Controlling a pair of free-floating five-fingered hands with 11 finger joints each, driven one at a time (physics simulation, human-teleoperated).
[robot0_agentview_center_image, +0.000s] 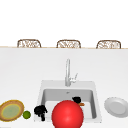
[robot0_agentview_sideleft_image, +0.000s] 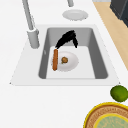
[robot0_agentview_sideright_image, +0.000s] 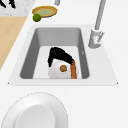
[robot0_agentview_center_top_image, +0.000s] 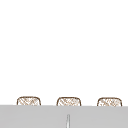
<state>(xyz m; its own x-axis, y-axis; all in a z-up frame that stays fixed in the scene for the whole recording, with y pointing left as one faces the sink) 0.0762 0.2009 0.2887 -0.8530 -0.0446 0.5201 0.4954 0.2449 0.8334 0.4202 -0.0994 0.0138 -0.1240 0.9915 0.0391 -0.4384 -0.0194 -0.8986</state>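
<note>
Left counter: a yellow-rimmed dish (robot0_agentview_center_image: 11, 110) is sitting toward the front edge, with a lime (robot0_agentview_center_image: 26, 114) just beside it on the right.
Left hand (robot0_agentview_center_image: 40, 111): hanging over the front left corner of the sink (robot0_agentview_center_image: 43, 86); whether it is spread or closed cannot be told.
Sink front edge: a red sphere (robot0_agentview_center_image: 67, 115) is standing before the basin in the front view.
Right hand (robot0_agentview_sideleft_image: 66, 38): reaching down into the basin, fingers (robot0_agentview_sideleft_image: 60, 43) long and loosely spread, holding nothing, tips ending at the rim of the sink plate (robot0_agentview_sideleft_image: 71, 62); contact cannot be confirmed.
Sink plate: lying flat on the basin floor, carrying an orange stick (robot0_agentview_sideleft_image: 55, 59) along its faucet-side edge and a brown lump (robot0_agentview_sideleft_image: 64, 59) near its middle.
Handling, judged: stiff, smooth, likely slippery and breakable; the bare rim opposite the stick is offering the best hold, kept level since the food is lying loose.
Right counter: a white plate (robot0_agentview_center_image: 116, 107) is resting beside the sink.
</note>
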